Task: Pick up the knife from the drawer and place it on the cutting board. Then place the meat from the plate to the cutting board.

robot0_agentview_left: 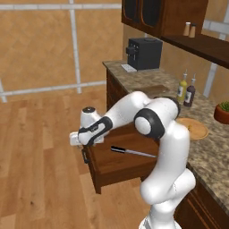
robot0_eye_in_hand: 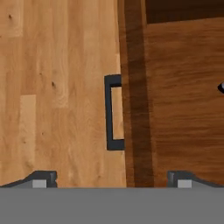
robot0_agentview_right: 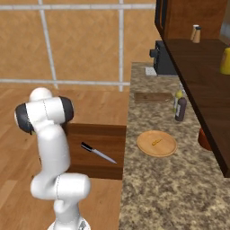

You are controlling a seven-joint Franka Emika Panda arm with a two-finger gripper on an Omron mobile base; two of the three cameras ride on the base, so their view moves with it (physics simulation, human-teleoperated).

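The drawer [robot0_agentview_left: 117, 163] of reddish-brown wood stands pulled out from under the counter. The knife [robot0_agentview_left: 133, 152] lies inside it, black handle to the left, silver blade to the right; the right base view shows the knife [robot0_agentview_right: 98, 153] on the drawer [robot0_agentview_right: 101, 134] floor. My gripper [robot0_agentview_left: 85, 142] hangs over the drawer's front edge, pointing down. In the hand view my gripper [robot0_eye_in_hand: 113, 181] is open, its fingertips [robot0_eye_in_hand: 41, 179] wide apart above the dark bar handle [robot0_eye_in_hand: 113, 113], holding nothing. The cutting board [robot0_agentview_right: 154, 97] lies farther back on the counter. The meat [robot0_agentview_right: 156, 143] rests on the plate [robot0_agentview_right: 168, 150].
Two bottles [robot0_agentview_left: 186, 91] stand between board and plate. A black coffee machine [robot0_agentview_left: 144, 53] sits at the counter's far end, a red bowl with a plant [robot0_agentview_left: 222, 112] at the right. Wall cabinets [robot0_agentview_right: 188, 18] and a shelf hang above. Wooden floor [robot0_agentview_left: 40, 170] lies left of the drawer.
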